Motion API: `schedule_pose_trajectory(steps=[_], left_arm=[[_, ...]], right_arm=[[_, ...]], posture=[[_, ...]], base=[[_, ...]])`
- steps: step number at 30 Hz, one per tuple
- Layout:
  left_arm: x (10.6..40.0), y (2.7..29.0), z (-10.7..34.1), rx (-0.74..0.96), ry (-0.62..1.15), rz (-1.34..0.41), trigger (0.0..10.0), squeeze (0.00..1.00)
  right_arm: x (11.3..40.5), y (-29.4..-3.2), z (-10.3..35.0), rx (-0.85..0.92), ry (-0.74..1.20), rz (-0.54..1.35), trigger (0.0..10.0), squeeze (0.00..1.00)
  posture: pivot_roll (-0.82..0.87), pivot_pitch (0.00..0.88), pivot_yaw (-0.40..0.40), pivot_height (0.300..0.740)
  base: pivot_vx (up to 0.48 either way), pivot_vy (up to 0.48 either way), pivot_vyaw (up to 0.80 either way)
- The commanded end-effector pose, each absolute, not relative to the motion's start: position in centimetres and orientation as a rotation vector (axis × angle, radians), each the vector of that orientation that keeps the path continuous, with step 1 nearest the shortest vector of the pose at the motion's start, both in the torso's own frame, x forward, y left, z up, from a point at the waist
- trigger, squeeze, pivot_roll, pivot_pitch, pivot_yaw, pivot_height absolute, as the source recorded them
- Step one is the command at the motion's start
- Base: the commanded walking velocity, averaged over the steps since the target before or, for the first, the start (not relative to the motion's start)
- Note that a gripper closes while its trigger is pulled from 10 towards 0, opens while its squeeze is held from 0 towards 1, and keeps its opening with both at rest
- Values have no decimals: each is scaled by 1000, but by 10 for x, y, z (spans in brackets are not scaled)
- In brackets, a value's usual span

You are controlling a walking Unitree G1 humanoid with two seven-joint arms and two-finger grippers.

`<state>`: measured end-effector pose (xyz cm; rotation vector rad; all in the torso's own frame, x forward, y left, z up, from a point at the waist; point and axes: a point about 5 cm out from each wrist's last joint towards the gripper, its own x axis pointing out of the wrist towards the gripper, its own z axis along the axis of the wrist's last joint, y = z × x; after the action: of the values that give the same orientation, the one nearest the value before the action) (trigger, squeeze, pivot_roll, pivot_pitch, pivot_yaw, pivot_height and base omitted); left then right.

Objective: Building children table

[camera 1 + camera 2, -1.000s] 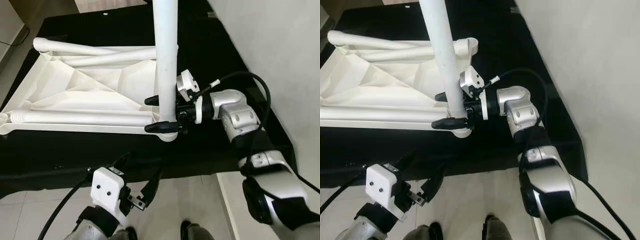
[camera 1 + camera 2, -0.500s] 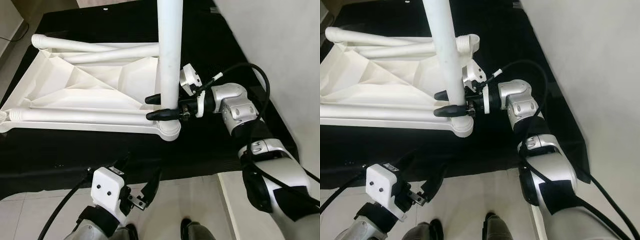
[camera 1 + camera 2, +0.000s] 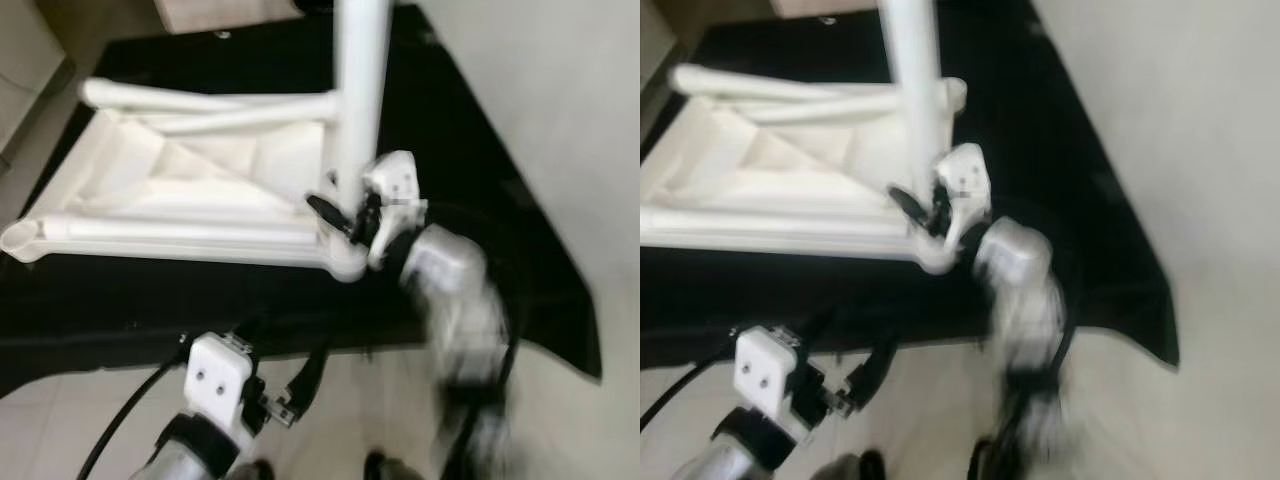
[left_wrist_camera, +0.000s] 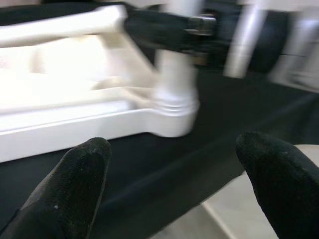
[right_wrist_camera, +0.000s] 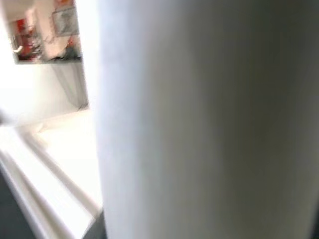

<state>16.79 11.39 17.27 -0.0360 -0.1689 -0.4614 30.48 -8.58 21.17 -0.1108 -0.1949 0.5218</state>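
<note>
Right pincer clamped on white table leg, low on its shaft, just above corner socket. Right arm blurred in both eye views, so finger detail soft; black fingers seen on either side of leg. Right wrist view crowded by pale leg surface, close up.

Leg standing upright over near corner of upturned white tabletop, which lies on black mat just beyond pincer. Three more legs lying flat inside tabletop, further off.

Left pincer open, holding nothing, low and nearer robot, facing same corner socket from short of mat edge.

Judgement: step in hand is seating or twisting leg into socket. To do well: keep leg plumb over socket, press straight down along its axis, turn without tilting. Risk: sideways push could lift light tabletop; steadying rim with left pincer likely helpful.
</note>
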Motion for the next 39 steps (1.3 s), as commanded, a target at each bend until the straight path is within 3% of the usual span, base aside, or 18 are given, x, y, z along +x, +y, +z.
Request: schedule_pose_trajectory(steps=[1, 8, 9, 13, 14, 17, 22, 23, 25, 26, 32, 39], left_arm=[[169, 115, 167, -31, -139, -471, 10000, 0], [172, 116, 166, -28, -141, -464, 10000, 0], [172, 117, 166, -26, -144, -457, 10000, 0], [172, 117, 166, -26, -145, -456, 10000, 0], [172, 117, 166, -28, -146, -458, 10000, 0], [172, 117, 166, -30, -147, -459, 10000, 0], [171, 115, 167, -33, -148, -460, 10000, 0], [171, 114, 167, -34, -148, -459, 10000, 0], [171, 114, 167, -34, -148, -459, 10000, 0], [170, 114, 167, -35, -149, -458, 10000, 0], [166, 112, 167, -41, -145, -460, 10000, 0], [164, 112, 168, -43, -143, -459, 10000, 0]], right_arm=[[299, -72, 181, -10, -45, 474, 0, 0], [302, -61, 189, -6, -49, 499, 0, 0], [300, -55, 196, -6, -52, 558, 10000, 0], [297, -51, 199, -6, -59, 595, 10000, 8], [294, -46, 214, 9, -136, 762, 10000, 1000], [296, -46, 219, 6, -167, 811, 10000, 1000], [313, -52, 229, -75, -201, 1059, 10000, 1000], [318, -55, 232, -117, -203, 1139, 10000, 835], [318, -55, 232, -117, -203, 1139, 10000, 835], [322, -55, 236, -156, -198, 1244, 10000, 0], [335, -54, 249, -194, -117, 1534, 10000, 0], [340, -52, 255, -186, -88, 1627, 10000, 0]], posture=[[20, 272, 45, 740], [22, 254, 41, 740], [20, 256, 36, 740], [20, 256, 36, 740], [19, 258, 34, 740], [19, 258, 34, 740], [28, 260, 29, 740], [27, 262, 28, 740], [27, 262, 28, 740], [28, 262, 28, 740], [44, 268, 26, 740], [49, 271, 22, 740]], base=[[0, 0, 0], [0, 0, 0], [0, 0, 0], [0, 0, 0], [0, 0, 0], [0, 0, 0], [0, 0, 0], [0, 0, 0], [0, 0, 0], [0, 0, 0], [0, 0, 0], [0, 0, 0]])
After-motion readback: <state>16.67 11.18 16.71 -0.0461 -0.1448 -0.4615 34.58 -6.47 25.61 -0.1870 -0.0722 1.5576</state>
